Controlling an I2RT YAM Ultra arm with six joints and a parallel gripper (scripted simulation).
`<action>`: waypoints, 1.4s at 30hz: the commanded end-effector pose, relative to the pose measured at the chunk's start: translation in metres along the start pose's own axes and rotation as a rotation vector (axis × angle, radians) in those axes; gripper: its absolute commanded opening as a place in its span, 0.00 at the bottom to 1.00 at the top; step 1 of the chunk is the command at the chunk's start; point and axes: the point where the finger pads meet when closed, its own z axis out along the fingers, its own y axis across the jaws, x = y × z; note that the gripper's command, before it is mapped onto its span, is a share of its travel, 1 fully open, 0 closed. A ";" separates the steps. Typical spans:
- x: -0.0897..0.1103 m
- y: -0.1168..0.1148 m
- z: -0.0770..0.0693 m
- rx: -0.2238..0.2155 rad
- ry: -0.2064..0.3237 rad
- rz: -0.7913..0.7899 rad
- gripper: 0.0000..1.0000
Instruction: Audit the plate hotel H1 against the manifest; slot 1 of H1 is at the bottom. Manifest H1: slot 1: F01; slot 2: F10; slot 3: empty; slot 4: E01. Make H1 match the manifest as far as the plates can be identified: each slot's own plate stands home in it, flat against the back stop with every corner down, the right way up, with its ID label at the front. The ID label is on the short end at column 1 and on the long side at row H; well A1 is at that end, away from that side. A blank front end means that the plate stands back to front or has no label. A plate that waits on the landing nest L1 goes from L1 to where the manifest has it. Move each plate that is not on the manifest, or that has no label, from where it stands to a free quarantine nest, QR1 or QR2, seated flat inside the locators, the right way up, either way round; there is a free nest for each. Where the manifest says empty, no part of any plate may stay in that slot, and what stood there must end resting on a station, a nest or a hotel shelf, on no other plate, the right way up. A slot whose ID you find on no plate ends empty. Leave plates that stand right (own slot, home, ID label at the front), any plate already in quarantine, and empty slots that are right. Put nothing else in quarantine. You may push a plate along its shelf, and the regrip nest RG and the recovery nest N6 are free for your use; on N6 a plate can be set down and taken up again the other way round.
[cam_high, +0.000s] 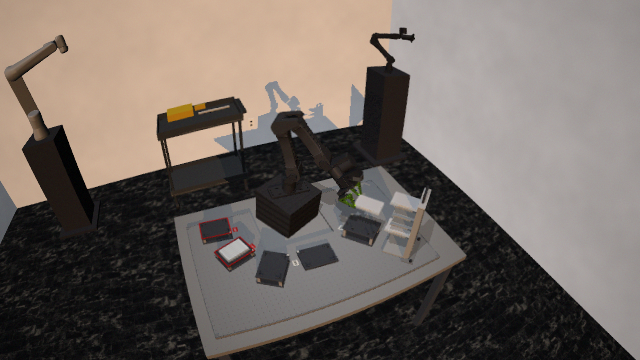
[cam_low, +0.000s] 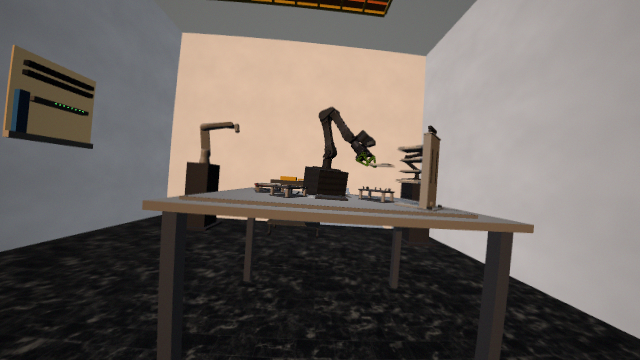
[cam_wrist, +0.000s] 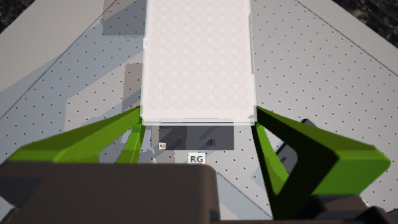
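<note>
- Framing the wrist view, the dark gripper (cam_wrist: 199, 132) body fills the bottom edge, and its two angular green fingers spread wide, clasping the near short end of a white plate (cam_wrist: 198, 60) by its two long edges.
- Below that end, on the desk (cam_wrist: 310, 70), a small white tag reads "RG" (cam_wrist: 196, 159) in black letters, just before a dark flat rectangular nest (cam_wrist: 200, 137).
- The plate is pale and matte, with a faint grid of round wells on top; its near end face shows no writing that can be read.
- The desk surface is grey with a regular pattern of small dots.
- From the top view, the plate hangs in the air above the desk, between the arm's dark ribbed block base (cam_high: 280, 212) and the beige plate hotel (cam_high: 416, 227), apart from the hotel's pale shelves.
- Farther left stand two red-rimmed nests (cam_high: 216, 229), one carrying a white plate (cam_high: 235, 250).
</note>
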 end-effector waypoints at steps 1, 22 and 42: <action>-0.012 0.002 0.002 -0.006 -0.054 0.014 0.86; -0.003 0.002 0.009 -0.006 -0.054 0.014 0.86; -0.002 0.002 0.011 -0.006 -0.054 0.014 0.86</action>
